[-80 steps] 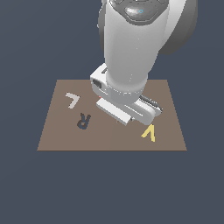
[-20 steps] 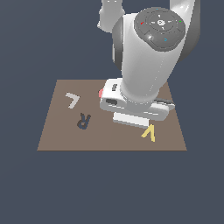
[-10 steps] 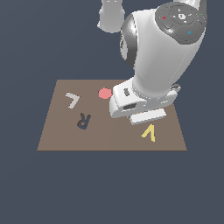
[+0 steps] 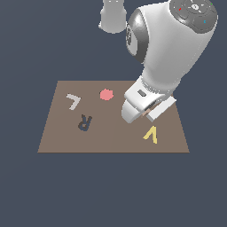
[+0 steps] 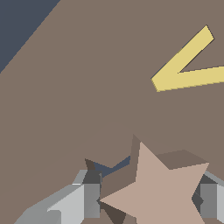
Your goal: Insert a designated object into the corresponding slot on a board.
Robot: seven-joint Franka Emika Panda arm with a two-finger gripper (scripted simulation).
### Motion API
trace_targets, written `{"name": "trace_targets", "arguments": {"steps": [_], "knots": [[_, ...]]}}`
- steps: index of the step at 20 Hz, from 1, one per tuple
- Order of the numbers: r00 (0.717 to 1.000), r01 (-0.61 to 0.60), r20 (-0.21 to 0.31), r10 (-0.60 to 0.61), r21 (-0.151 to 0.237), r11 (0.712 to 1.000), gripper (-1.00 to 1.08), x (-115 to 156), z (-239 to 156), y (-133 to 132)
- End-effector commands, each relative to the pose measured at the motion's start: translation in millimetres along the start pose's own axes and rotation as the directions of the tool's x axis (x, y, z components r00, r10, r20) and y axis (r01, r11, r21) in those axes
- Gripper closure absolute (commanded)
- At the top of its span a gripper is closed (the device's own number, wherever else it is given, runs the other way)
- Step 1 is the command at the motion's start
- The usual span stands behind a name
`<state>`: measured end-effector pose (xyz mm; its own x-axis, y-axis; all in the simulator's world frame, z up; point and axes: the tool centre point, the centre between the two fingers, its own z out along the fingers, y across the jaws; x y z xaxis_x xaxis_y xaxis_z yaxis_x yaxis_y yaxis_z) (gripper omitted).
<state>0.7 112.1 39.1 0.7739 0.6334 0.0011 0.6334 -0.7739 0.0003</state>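
Tan star (image 5: pixel 164 188), yellow V (image 5: pixel 186 68)

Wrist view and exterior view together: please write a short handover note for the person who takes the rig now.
Claw: shut on the tan star, one finger at each side.
Star: held just above the brown board, near the yellow V.
Slot: only a sliver of dark navy shows beside the star; the star covers the rest.
Done: star picked up and brought to the slot.
Left: line up the points, lower it in, open the claw.
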Motion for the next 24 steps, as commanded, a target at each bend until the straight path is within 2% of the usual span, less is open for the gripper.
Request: {"name": "trace_targets", "arguments": {"steps": [1, 6, 12, 18, 24], "knots": [[0.996, 0.095, 0.0, -0.095, 0.0, 0.996, 1.08, -3, -1, -6], [0.971, 0.238, 0.0, -0.238, 0.0, 0.971, 1.08, -8, -1, -14], [0.936, 0.351, 0.0, -0.351, 0.0, 0.936, 1.08, -13, -1, -20], [0.915, 0.404, 0.0, -0.404, 0.0, 0.915, 1.08, -16, -2, -23], [0.913, 0.407, 0.001, -0.407, 0.0, 0.913, 1.08, -17, 0, -23]]}}
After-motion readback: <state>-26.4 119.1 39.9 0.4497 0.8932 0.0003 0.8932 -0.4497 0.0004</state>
